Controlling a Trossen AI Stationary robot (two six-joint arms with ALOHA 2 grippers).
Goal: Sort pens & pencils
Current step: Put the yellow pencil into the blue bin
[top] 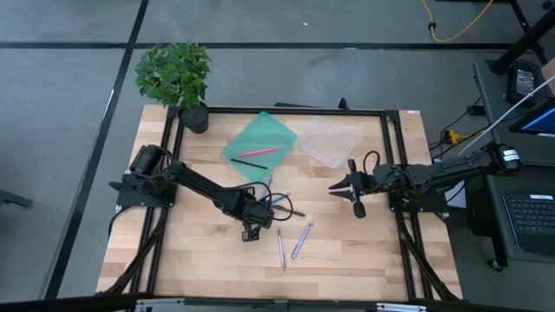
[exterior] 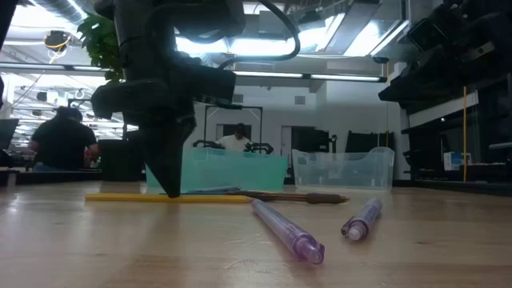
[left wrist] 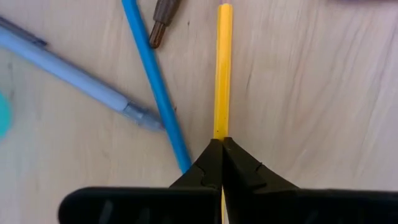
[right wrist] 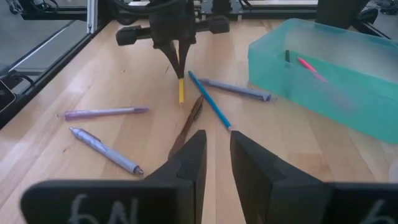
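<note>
My left gripper point(left wrist: 219, 142) is shut just over a yellow pencil point(left wrist: 222, 68) at mid-table, near the table's middle point(top: 251, 229). Beside it lie a blue pencil point(left wrist: 152, 87), a brown pencil point(right wrist: 188, 124) and a pale blue-grey pen point(right wrist: 236, 89). Two lavender pens point(top: 280, 249) point(top: 302, 240) lie flat nearer the front edge. The green tray point(top: 276, 132) holds a pink pencil point(top: 258, 152) and a dark one point(top: 247, 163). My right gripper point(right wrist: 217, 149) waits open at the right point(top: 347, 189), holding nothing. My left gripper holds its two fingertips closed just over the yellow pencil's shaft point(left wrist: 217, 132), roughly at mid-length point(exterior: 171, 194). The fingers point down from above. The pencil lies level on the wood.
A clear plastic tray point(top: 329, 143) stands next to the green one at the back. A potted plant point(top: 178, 78) sits at the far left corner. Bare wood lies along the front edge and the left side. People show in the room behind the table.
</note>
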